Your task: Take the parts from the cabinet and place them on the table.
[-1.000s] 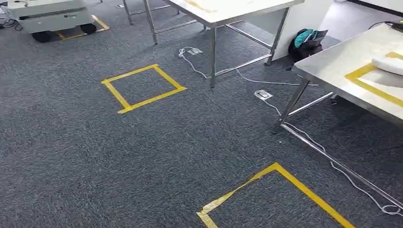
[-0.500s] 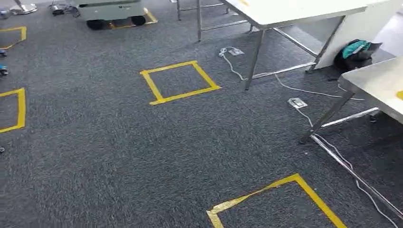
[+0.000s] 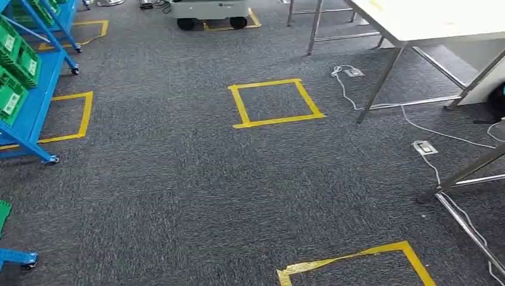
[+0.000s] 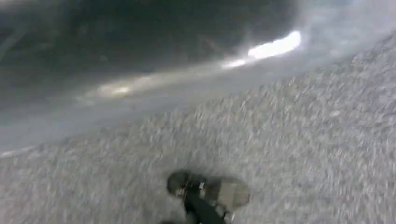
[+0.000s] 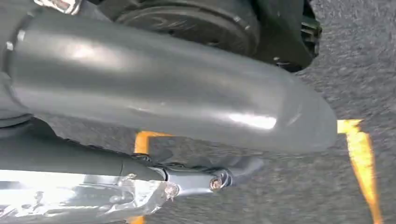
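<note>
I am looking down at carpet with the parts' green bins (image 3: 13, 65) sitting in the blue cabinet (image 3: 37, 101) far to my left, nearer my left robot hand (image 4: 205, 198) than my right robot hand (image 5: 159, 88), the bench (image 3: 429, 21) lying off right, and I cannot tell either hand's pose.

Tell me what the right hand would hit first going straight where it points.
Likely the grey carpet, beside the yellow tape strip; nothing else shows ahead of the right hand, though depth is unclear.
</note>
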